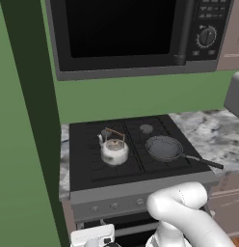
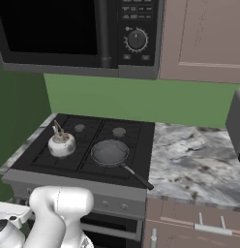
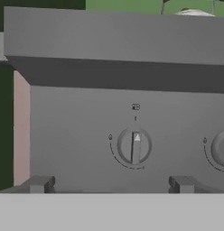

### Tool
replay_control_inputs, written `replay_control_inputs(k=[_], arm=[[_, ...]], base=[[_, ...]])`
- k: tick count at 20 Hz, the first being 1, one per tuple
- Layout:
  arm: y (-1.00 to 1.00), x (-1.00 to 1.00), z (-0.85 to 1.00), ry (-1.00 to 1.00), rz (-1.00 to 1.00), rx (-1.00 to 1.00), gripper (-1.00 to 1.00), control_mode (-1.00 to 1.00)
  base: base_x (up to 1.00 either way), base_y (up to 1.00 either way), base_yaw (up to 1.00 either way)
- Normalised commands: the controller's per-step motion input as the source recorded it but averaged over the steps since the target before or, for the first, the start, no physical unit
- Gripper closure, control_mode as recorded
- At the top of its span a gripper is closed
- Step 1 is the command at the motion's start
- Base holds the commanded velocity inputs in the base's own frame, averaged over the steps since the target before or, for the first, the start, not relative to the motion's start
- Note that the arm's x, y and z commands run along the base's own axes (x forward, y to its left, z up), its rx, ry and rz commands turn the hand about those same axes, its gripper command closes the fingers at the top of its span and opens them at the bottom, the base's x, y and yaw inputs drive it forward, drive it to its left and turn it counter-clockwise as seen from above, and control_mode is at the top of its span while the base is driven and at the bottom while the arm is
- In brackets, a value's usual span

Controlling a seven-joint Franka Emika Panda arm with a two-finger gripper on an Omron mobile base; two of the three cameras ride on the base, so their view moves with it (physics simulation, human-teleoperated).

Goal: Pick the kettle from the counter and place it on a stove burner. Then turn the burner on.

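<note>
The small white-silver kettle (image 1: 114, 150) (image 2: 61, 144) stands upright on the stove's front left burner grate (image 1: 95, 164). The burner cap under it is hidden. The marbled counter (image 1: 215, 135) (image 2: 194, 160) lies to the right of the stove. My gripper (image 3: 110, 186) is open and holds nothing. It sits low in front of the stove's grey control panel. A round knob (image 3: 134, 146) with its pointer straight up lies just ahead, a little right of the middle between my fingertips (image 3: 39, 185). The kettle's top peeks over the stove edge (image 3: 195, 12).
A dark frying pan (image 1: 164, 147) (image 2: 110, 152) rests on the front right burner, its handle pointing toward the counter. A second knob (image 3: 221, 149) sits to the right on the panel. A microwave (image 1: 131, 34) hangs above the stove. A grey toaster (image 2: 235, 123) stands at the far right.
</note>
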Motion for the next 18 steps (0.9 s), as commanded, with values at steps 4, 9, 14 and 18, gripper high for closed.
replay_control_inputs(k=[4, 9, 14, 18], arm=[[-0.01, 0.0, 0.04, -0.01, 0.0, 0.0, -1.0, -1.0], [0.0, 0.0, 0.0, 0.0, 0.0, 0.0, -1.0, -1.0], [-0.03, -0.01, 0.0, 0.0, 0.0, 0.0, -1.0, -1.0], [-0.06, 0.0, 0.0, -0.02, 0.0, 0.0, -1.0, -1.0]], base=[[0.0, 0.0, 0.0], [0.0, 0.0, 0.0], [0.0, 0.0, 0.0], [0.0, 0.0, 0.0]])
